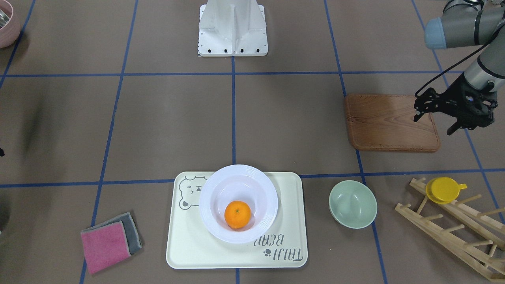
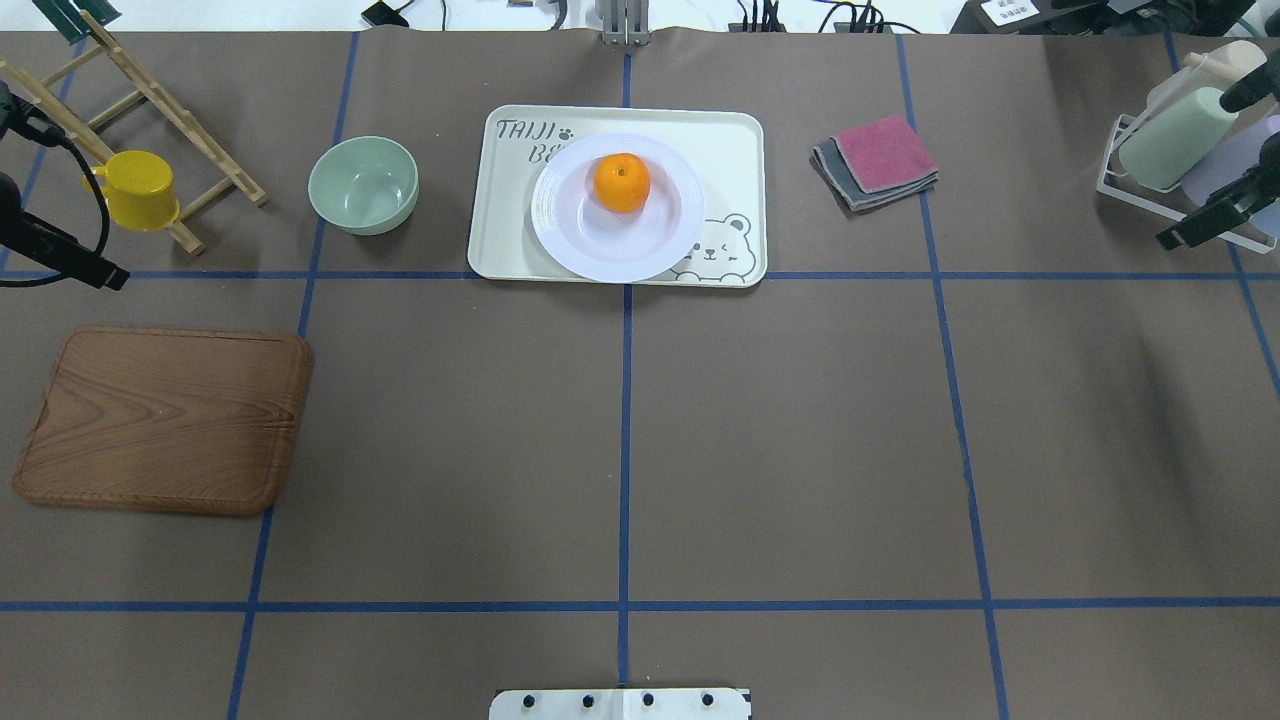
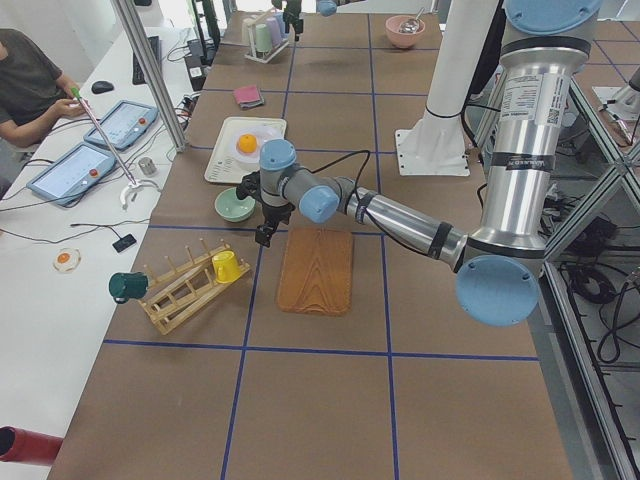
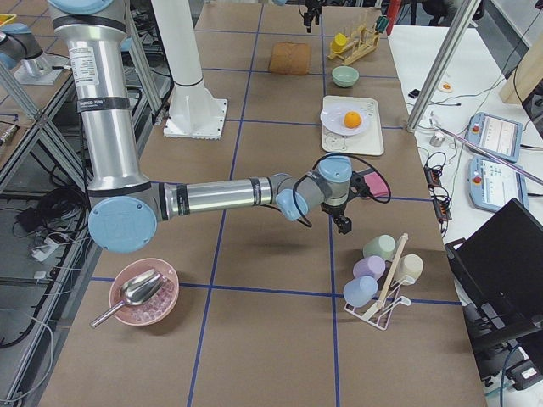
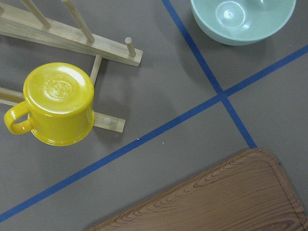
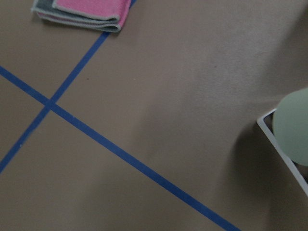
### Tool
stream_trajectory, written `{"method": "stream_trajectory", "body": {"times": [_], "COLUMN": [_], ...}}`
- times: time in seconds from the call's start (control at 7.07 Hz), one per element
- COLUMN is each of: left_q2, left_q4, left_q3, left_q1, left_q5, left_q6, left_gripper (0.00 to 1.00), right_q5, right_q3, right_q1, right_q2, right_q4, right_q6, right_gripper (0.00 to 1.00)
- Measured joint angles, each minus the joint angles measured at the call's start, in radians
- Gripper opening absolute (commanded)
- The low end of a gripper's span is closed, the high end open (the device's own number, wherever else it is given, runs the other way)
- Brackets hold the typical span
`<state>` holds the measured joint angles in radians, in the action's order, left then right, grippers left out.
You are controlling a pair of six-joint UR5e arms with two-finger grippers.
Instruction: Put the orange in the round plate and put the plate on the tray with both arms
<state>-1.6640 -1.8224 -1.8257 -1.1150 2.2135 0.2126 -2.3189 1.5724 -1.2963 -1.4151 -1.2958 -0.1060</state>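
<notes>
The orange (image 1: 237, 214) lies inside the white round plate (image 1: 213, 197). The plate rests on the cream tray (image 1: 284, 221) with the bear drawing, at the table's far side in the overhead view, where the orange (image 2: 621, 182), plate (image 2: 570, 230) and tray (image 2: 735, 150) show again. My left gripper (image 1: 433, 125) hangs open and empty above the edge of the wooden board, well away from the tray. My right gripper (image 2: 1195, 170) is open and empty at the table's right end, over the cup rack.
A brown wooden board (image 2: 160, 420) lies at the left. A pale green bowl (image 2: 362, 185) sits beside the tray. A yellow cup (image 2: 138, 190) hangs on a wooden rack (image 2: 150, 95). Folded pink and grey cloths (image 2: 877, 160) lie right of the tray. A white cup rack (image 2: 1180, 150) stands at the far right.
</notes>
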Motion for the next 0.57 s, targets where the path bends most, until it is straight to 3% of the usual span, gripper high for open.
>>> {"method": "stream_trajectory", "body": {"times": [0.28,0.57], "left_q2": [0.001,-0.001], "left_q4": [0.001,0.005], "left_q3": [0.005,0.007], "left_q1": [0.000,-0.001], "left_q5": [0.000,0.005], "left_q6": [-0.003,-0.013], "left_gripper": [0.99,0.99], "right_q5": [-0.002,-0.001], "right_q3": [0.053,0.094], "right_q1": [-0.050,-0.058], "right_q2": [-0.013,-0.061], "right_q4": [-0.160,-0.185], "right_q6": [-0.118,-0.126], "right_gripper": [1.00,1.00]}}
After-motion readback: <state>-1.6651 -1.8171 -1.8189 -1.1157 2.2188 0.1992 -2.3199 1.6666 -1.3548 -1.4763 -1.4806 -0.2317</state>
